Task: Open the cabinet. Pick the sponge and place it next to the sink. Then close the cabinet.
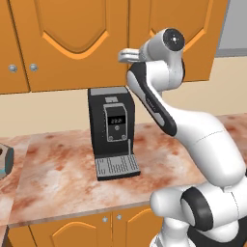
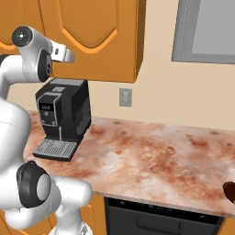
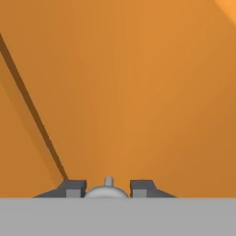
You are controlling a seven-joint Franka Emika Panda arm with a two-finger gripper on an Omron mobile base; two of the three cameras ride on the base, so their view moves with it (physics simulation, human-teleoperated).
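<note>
Fingers (image 3: 76, 188) show as two small dark blocky tips at the bottom centre of the hand view, spread apart, with a round silver knob (image 3: 108, 189) sitting between them; whether they touch it cannot be told. Behind the knob, the flat orange wood of the cabinet (image 3: 138, 92) runs across the frame, smooth and matte, with a dark diagonal seam running from the upper left down toward the left tip.

In the left base view the cabinet (image 1: 72, 43) takes up the upper half: a glossy orange door with a raised arched panel, closed. Two more silver knobs (image 1: 23, 68) sit side by side on doors at the upper left. The arm's white hand (image 1: 129, 55) reaches up against the door near the upper centre.

Below it, a black boxy coffee machine (image 1: 113, 130) with a small display and a grey ribbed drip tray stands on the surface (image 1: 62, 169), a mottled reddish-and-cream stone slab with a pale straight edge.

In the right base view the cabinet (image 2: 105, 41) hangs at the upper left, the coffee machine (image 2: 64, 114) beneath it at left, and the surface (image 2: 160, 160) stretches to the right. A grey outlet plate (image 2: 125, 97) is set in the beige wall.
</note>
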